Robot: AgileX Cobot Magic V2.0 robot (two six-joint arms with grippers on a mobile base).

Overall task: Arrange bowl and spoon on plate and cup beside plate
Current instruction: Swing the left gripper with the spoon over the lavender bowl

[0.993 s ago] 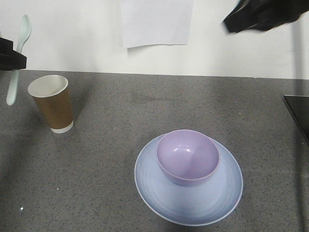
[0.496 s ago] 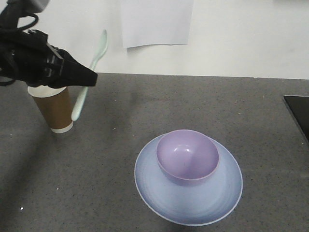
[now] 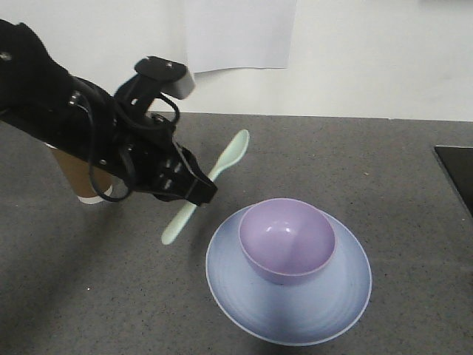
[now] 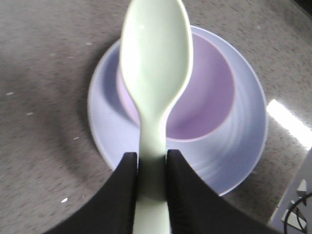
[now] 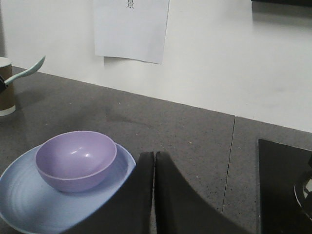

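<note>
The left hand (image 4: 151,158) pinched the spoon (image 4: 155,53) by its handle, scoop pointing toward the bowl (image 4: 209,102) on the plate (image 4: 251,131) ahead and below; easing the scoop inside before release seemed wisest.
</note>
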